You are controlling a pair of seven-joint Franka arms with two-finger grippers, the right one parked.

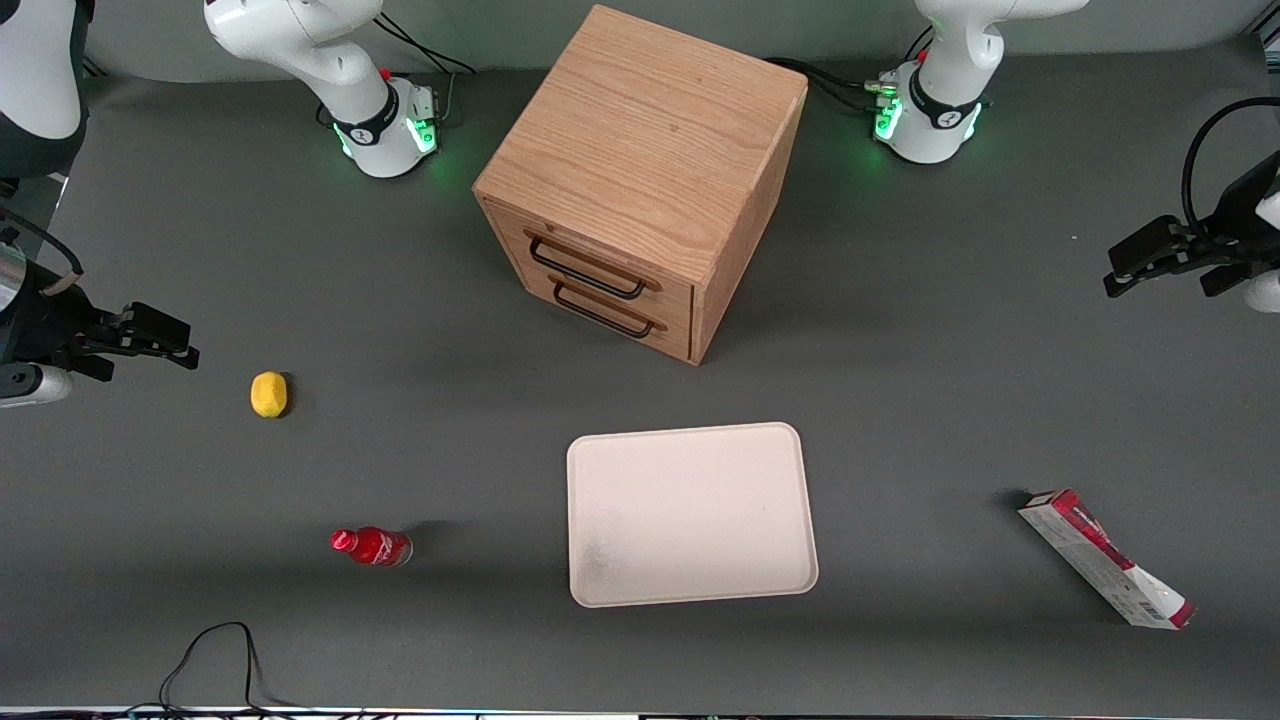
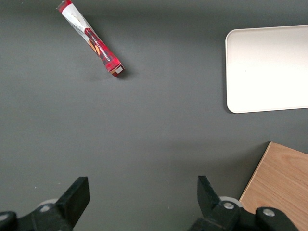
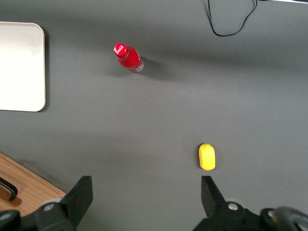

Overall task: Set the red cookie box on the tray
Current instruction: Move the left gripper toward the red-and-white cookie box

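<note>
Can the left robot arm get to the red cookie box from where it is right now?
Probably yes. The gripper hangs open above bare table toward the working arm's end, and the red cookie box lies flat, nearer the front camera, with nothing between them. The tray sits off to the side, apart from the box.

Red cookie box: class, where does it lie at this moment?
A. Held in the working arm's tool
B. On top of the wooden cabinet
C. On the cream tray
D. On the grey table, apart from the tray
D. The red cookie box lies flat on the grey table, apart from the bare tray, toward the working arm's end, while the open tool hangs above the table, holding nothing.
</note>
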